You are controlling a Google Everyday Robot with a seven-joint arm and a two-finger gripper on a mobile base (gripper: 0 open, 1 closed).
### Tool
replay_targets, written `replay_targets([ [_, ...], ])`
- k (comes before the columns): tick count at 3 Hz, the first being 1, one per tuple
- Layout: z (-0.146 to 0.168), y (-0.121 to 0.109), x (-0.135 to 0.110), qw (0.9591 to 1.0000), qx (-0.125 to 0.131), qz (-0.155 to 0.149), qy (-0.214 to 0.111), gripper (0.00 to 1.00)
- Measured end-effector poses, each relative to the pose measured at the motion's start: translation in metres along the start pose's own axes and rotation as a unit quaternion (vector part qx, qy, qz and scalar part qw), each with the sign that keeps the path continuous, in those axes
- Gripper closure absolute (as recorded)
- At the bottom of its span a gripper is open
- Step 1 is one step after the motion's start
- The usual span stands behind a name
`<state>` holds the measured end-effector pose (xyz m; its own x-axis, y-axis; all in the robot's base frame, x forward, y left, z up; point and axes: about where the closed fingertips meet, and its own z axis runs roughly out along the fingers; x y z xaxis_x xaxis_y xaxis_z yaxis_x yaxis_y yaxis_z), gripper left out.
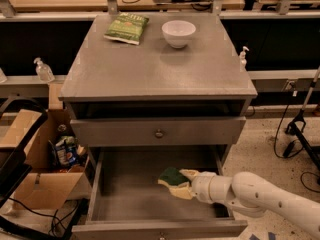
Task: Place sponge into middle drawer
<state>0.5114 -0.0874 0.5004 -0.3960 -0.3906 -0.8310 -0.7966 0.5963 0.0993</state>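
1. While the middle drawer (125,196) stands pulled out below the front edge of the worktop (155,71), the gripper (183,183) reaches into it from the right, on the end of a white arm (260,196).
2. Its cream fingers (190,174) are clamped on the sponge (172,176), which juts out to the left of them with the dark green layer up and yellow foam showing beneath.
3. Sponge and gripper are over the drawer's grey inside, right of its middle and nearer the side under the worktop's front right corner; whether the sponge touches the drawer floor cannot be told.
4. Above the open drawer, the shallower drawer front (200,130) is shut, its small knob (159,133) just under the middle of the worktop's front edge.
5. On the worktop, a green snack bag (127,28) lies by the far left corner and a white bowl (178,33) sits near the far edge, right of the bag and well apart from it.
6. Beyond the left edge, a cardboard box (35,189) rests on the floor.
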Motion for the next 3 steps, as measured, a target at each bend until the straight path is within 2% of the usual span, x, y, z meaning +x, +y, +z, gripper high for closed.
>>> replay_targets([
  [1,0.053,0.009,0.009,0.9992,-0.024,0.014,-0.03,1.0],
  [2,0.091,0.014,0.024,0.9971,-0.036,0.044,-0.051,1.0],
  [3,0.094,0.018,0.028,0.9967,-0.04,0.049,-0.05,0.81],
])
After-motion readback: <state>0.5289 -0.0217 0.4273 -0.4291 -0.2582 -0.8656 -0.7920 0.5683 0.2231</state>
